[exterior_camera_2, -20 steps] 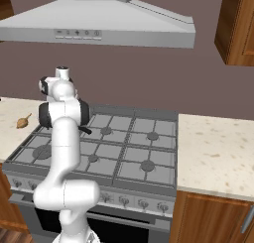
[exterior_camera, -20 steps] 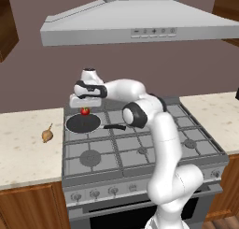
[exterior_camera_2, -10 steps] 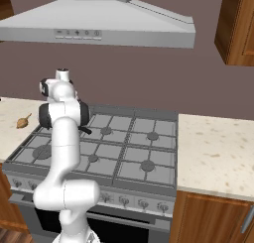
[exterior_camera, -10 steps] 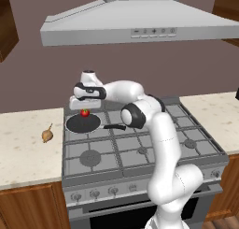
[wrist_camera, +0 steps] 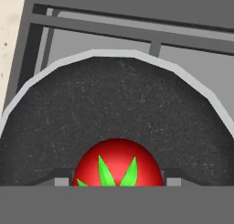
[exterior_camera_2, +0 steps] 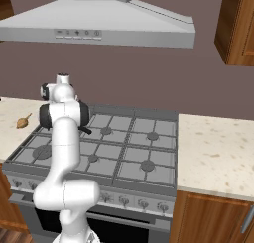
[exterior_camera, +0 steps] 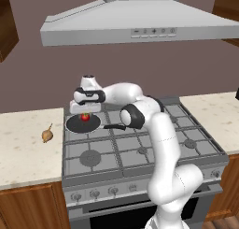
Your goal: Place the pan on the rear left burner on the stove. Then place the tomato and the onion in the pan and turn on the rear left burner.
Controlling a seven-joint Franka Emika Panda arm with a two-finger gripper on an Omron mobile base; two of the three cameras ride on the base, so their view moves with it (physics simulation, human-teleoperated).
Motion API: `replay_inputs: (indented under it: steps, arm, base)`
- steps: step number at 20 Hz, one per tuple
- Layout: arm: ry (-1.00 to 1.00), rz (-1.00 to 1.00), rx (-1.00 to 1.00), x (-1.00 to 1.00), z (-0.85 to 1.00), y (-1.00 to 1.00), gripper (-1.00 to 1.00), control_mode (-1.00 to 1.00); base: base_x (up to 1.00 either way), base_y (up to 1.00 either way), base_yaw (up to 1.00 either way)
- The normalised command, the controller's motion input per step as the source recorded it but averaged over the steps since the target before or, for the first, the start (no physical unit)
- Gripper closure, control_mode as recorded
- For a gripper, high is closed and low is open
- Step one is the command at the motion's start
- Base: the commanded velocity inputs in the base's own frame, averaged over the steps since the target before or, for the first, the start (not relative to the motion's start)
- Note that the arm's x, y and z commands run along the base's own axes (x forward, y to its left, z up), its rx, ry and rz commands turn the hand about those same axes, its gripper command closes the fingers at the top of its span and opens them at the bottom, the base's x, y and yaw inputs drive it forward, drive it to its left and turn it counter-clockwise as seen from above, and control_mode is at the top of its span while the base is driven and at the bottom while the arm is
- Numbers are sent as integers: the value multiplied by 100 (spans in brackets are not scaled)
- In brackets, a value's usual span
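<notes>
End effector [wrist_camera: 118,182] around glossy round tomato [wrist_camera: 118,162]

Glossy white arm [exterior_camera: 161,144] with dark round joints

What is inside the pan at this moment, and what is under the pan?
Inside the pan is the tomato, between the fingers of the gripper. The pan sits on the stove grate; the burner beneath is covered. The onion lies outside, on the counter.
</notes>
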Motion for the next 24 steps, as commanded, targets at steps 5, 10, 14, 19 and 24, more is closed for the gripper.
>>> replay_inputs:
  steps: [5,10,14,19,24]
  arm:
    - [0,0,0,-9,-20,0,100,-100]
    - [0,0,0,-2,-8,0,100,-100]
    - [0,0,0,0,0,0,100,-100]
    - [0,0,0,0,0,0,-100,-100]
    - [0,0,0,0,0,3,-100,-100]
  base:
    - [0,0,0]
    - [0,0,0]
    - [0,0,0]
    - [0,0,0]
    - [0,0,0]
